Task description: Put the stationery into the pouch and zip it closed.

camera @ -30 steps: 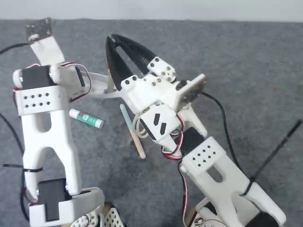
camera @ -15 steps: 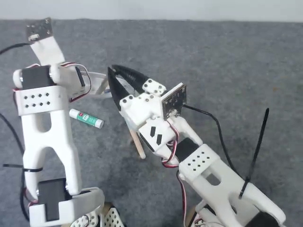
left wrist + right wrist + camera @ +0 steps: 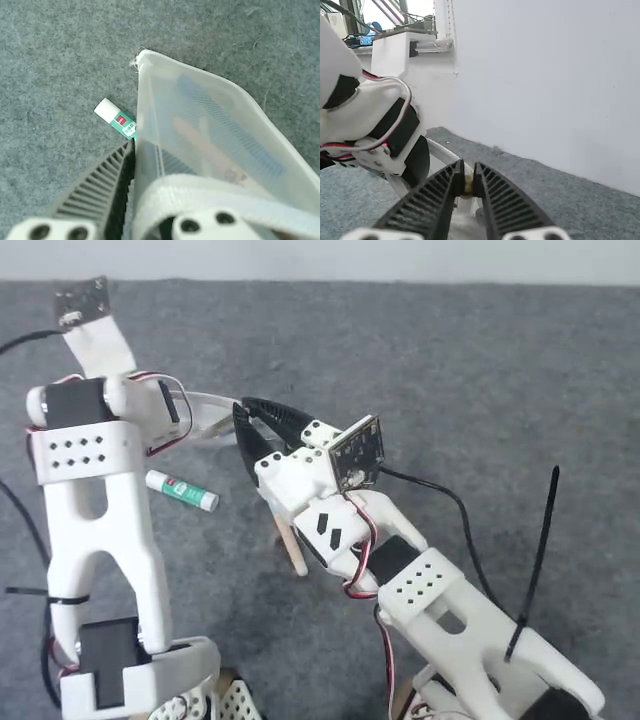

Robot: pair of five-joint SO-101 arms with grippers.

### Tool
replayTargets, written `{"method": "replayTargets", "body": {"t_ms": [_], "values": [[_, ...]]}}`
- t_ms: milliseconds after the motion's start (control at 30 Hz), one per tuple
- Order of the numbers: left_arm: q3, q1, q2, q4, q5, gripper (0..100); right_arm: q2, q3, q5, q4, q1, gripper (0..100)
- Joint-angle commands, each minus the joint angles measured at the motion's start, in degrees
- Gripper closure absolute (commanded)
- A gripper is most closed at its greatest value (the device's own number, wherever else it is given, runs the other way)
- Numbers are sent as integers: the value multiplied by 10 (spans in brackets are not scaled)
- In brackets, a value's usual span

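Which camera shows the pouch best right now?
The left wrist view: the pouch is close up, its contents showing through the mesh. The high view shows a narrow strip of it; the right wrist view, perhaps a pale edge.

On the overhead view my left arm [image 3: 95,510] stands folded on the left side, upper link rising steeply, wrist bent forward at the upper left. The left tool [image 3: 135,150] is clamped on the edge of the pouch [image 3: 210,130], its black ribbed finger [image 3: 100,190] pressed against one side of the mesh. My right arm [image 3: 440,590] stretches diagonally from the near right toward the left arm's wrist. The right tool [image 3: 469,167] points roughly level. Its two black fingers [image 3: 430,205] are drawn to a narrow slit with a small tan piece [image 3: 468,186] between them near the tips, just beside the left arm's wrist.
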Motion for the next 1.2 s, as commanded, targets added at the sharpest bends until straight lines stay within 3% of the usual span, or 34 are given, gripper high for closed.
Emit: {"method": "replayTargets", "body": {"t_ms": [0, 167, 400, 667, 1033, 1167], "values": [[4, 6, 7, -15, 5, 988, 3, -4, 8, 2, -2, 987], [4, 6, 7, -15, 5, 988, -3, -7, 8, 37, -5, 983], [5, 6, 7, -15, 5, 988, 2, -9, 6, 51, -22, 829], [5, 6, 7, -15, 5, 988, -3, -3, 7, 51, -22, 894], [5, 6, 7, -15, 6, 989, -27, -3, 8, 54, -18, 897], [4, 6, 7, -16, 7, 989, -95, -11, 8, 163, -15, 893]]}}
